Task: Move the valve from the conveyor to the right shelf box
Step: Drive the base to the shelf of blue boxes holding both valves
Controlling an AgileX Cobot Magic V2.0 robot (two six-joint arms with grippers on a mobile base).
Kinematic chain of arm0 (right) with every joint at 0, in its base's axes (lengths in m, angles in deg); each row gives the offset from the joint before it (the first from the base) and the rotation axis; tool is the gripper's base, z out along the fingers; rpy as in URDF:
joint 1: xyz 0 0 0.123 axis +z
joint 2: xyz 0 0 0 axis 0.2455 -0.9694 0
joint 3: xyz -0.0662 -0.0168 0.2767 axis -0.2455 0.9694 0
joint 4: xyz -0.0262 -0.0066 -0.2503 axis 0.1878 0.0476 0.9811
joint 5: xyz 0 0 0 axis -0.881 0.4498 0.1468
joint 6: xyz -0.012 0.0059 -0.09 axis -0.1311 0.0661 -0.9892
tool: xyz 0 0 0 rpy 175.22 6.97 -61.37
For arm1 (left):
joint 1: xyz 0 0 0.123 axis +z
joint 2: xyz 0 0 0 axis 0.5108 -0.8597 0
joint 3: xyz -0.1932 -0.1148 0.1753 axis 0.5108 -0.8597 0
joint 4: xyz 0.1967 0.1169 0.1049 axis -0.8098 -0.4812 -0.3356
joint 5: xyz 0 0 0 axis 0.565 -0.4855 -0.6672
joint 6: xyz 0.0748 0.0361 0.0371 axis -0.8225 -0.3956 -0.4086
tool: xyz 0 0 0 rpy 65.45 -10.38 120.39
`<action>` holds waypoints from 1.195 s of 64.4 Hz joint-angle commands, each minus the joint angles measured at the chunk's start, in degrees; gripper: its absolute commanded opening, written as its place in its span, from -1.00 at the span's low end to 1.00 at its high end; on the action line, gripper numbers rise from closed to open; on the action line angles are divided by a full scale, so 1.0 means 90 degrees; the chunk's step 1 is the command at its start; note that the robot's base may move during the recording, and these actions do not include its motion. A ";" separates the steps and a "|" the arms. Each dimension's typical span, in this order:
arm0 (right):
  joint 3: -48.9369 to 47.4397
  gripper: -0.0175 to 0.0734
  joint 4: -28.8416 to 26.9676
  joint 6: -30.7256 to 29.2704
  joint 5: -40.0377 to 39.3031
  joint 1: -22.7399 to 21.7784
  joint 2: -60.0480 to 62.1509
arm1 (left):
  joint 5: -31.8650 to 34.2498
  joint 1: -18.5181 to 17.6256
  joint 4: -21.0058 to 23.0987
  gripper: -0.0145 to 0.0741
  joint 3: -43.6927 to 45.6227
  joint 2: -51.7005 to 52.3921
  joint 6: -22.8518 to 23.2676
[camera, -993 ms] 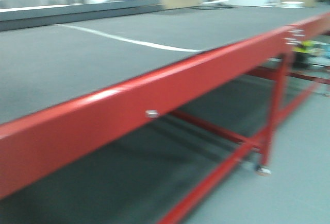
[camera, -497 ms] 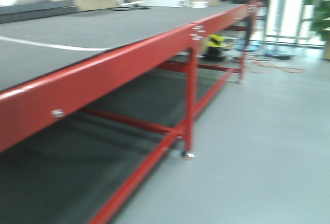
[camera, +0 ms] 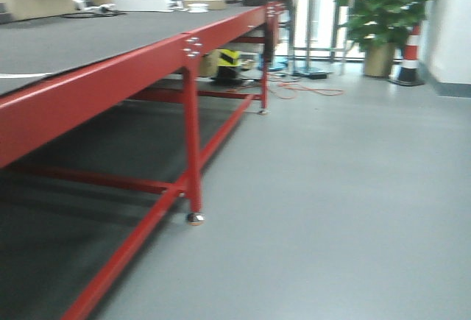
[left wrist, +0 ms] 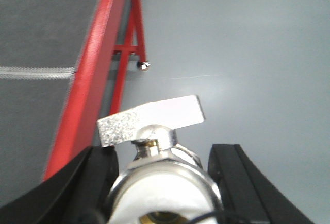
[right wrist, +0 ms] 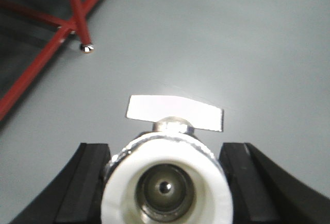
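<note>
My left gripper (left wrist: 162, 154) is shut on a silver metal valve (left wrist: 165, 188) with a flat handle and a white end ring. It holds the valve above the grey floor, beside the red conveyor rail (left wrist: 93, 69). My right gripper (right wrist: 165, 149) is shut on a second valve (right wrist: 165, 188) of the same kind, its white-ringed bore facing the camera, above bare floor. Neither gripper shows in the front view. The right shelf box is out of view.
A long red-framed conveyor (camera: 96, 84) with a dark grey top runs along the left; its leg (camera: 193, 151) stands near. Grey floor (camera: 331, 202) spreads to the right. A potted plant (camera: 383, 11), a striped cone (camera: 408, 55) and an orange cable (camera: 309, 88) are far ahead.
The front view has swung to the right along the red conveyor. The conveyor now fills only the left side, and the floor, plant and cone have come into view.
</note>
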 commanded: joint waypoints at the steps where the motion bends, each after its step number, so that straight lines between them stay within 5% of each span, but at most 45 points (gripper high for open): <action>1: -0.0125 -0.97 0.0040 0.0005 -0.0436 -0.0020 0.0090 | 0.0275 -0.0035 0.0050 -0.92 0.0068 0.0068 0.0039; 77: -0.0125 -0.97 0.0040 0.0005 -0.0436 -0.0020 0.0090 | 0.0275 -0.0035 0.0050 -0.92 0.0068 0.0068 0.0039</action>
